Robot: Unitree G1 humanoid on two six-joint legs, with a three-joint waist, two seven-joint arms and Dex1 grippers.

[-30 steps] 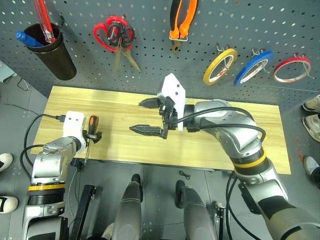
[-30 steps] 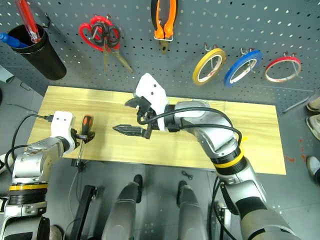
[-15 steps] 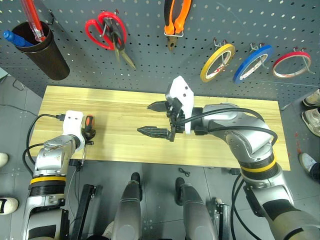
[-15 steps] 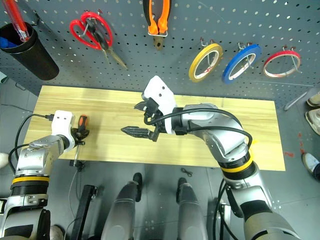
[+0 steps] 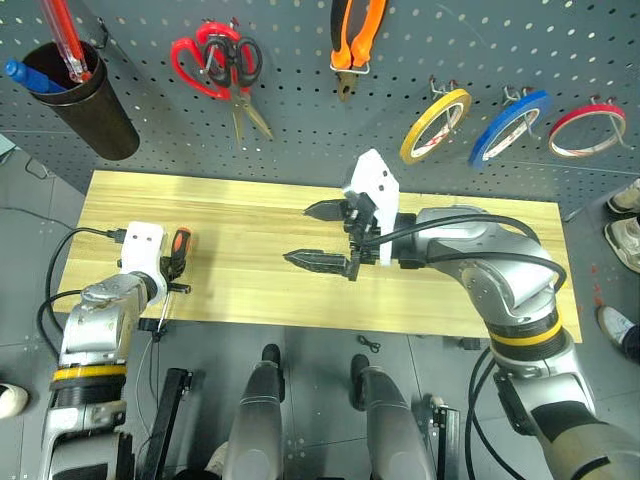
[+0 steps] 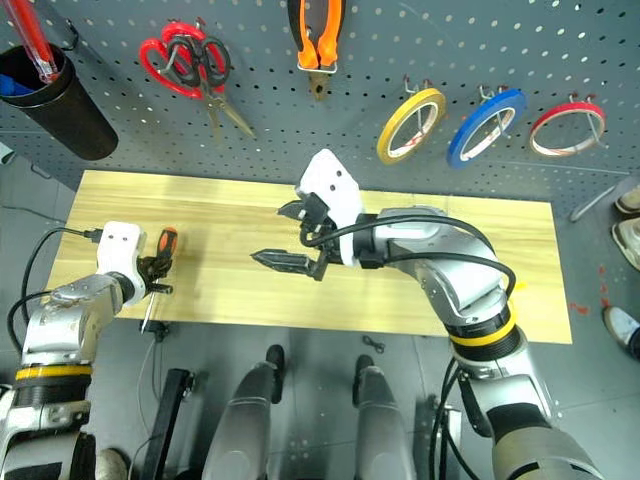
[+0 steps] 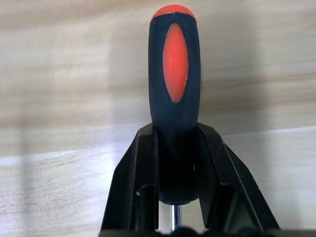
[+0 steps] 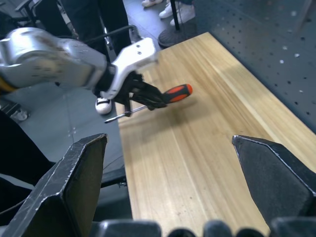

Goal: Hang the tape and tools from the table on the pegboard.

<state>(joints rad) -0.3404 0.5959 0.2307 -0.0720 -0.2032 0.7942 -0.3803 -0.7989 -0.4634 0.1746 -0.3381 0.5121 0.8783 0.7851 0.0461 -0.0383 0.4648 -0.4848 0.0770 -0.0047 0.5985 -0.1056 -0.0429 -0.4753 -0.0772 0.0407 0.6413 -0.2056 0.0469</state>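
Observation:
My left gripper (image 5: 172,272) is shut on the black base of the orange-and-black screwdriver (image 7: 175,74). It is at the left front of the wooden table (image 5: 260,225), and the metal shaft (image 8: 118,114) pokes back past the table's front edge. My right gripper (image 5: 300,234) hangs open and empty over the table's middle, pointing left toward the screwdriver (image 8: 177,92). On the pegboard (image 5: 300,110) hang the pliers (image 5: 350,40), the yellow tape (image 5: 436,125) and the small black-handled scissors (image 5: 243,62).
Red-handled scissors (image 5: 200,65) share the hook with the black ones. Blue tape (image 5: 510,127) and red tape (image 5: 585,130) hang to the right of the yellow ring. A dark cup (image 5: 90,100) with a red-handled tool and a blue pen hangs at the upper left. A person's shoes (image 5: 625,245) show at the right.
My left gripper has closed on the screwdriver's handle. My right arm has drifted a little to the right, still open. The head camera has shifted.

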